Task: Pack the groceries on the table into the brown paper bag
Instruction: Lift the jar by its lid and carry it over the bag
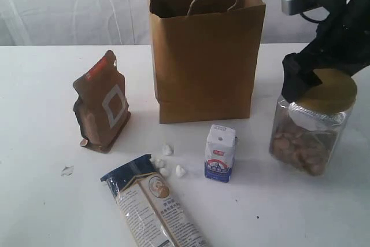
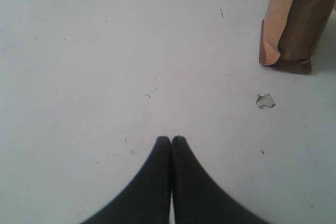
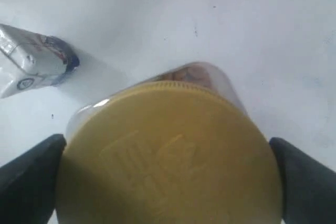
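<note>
Only part of the inside of the brown paper bag [image 1: 205,56] can be seen from here: it stands upright at the back of the white table [image 1: 34,114], its creased kraft front and one twisted loop handle facing out. The long blue-topped noodle packet [image 1: 153,206] lies flat in front, its glossy lower end cut off by the edge of the exterior view. Small white lumps [image 1: 167,163] sit just beside its blue end, too small to identify. Left of the bag stands the brown red-labelled pouch [image 1: 101,108], crumpled, with a pale square on its face; a small pale flat scrap [image 1: 67,170] lies near it. The small white-blue carton [image 1: 220,153] stands upright in front of the bag. At the right, the tan-lidded clear jar [image 1: 309,134] is held up off the table, round brown pieces visible through its wall. The right gripper [image 3: 167,179] hides part of the lid; spread wide, its dark fingers [image 3: 31,177] sit against the rim on both sides, clasping it. The left gripper [image 2: 171,142] is pinched together on nothing, above bare table.
</note>
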### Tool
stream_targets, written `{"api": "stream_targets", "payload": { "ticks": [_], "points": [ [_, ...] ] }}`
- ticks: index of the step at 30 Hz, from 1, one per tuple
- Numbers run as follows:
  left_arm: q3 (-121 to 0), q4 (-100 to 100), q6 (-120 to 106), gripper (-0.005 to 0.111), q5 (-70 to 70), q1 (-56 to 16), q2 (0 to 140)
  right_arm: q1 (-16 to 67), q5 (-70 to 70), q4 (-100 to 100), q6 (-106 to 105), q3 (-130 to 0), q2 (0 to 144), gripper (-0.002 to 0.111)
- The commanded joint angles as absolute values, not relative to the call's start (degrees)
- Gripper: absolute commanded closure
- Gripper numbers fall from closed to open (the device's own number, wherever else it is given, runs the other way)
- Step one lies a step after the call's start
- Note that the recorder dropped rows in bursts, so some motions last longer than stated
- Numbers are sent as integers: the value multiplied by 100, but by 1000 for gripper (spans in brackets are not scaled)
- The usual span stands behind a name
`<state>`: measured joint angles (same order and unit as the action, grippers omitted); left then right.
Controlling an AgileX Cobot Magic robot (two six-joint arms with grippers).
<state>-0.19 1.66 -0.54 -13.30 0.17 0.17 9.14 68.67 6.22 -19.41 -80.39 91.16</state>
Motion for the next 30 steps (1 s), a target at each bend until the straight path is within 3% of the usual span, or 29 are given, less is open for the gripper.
{"api": "stream_targets", "payload": {
  "ticks": [1,12,21,30],
  "points": [
    [0,164,0,107,-1332,-15,0,914,6996,602,-1818,-8241,8601,76],
    [0,164,0,107,-1332,-15,0,914,6996,957,-1712,-9898,8220,76],
    [0,164,0,107,-1332,-15,0,914,6749,3664,-1791,-11362,8999,76],
    [0,164,0,107,-1332,-15,0,914,5713,5533,-2515,-11606,9672,76]
  ]
}}
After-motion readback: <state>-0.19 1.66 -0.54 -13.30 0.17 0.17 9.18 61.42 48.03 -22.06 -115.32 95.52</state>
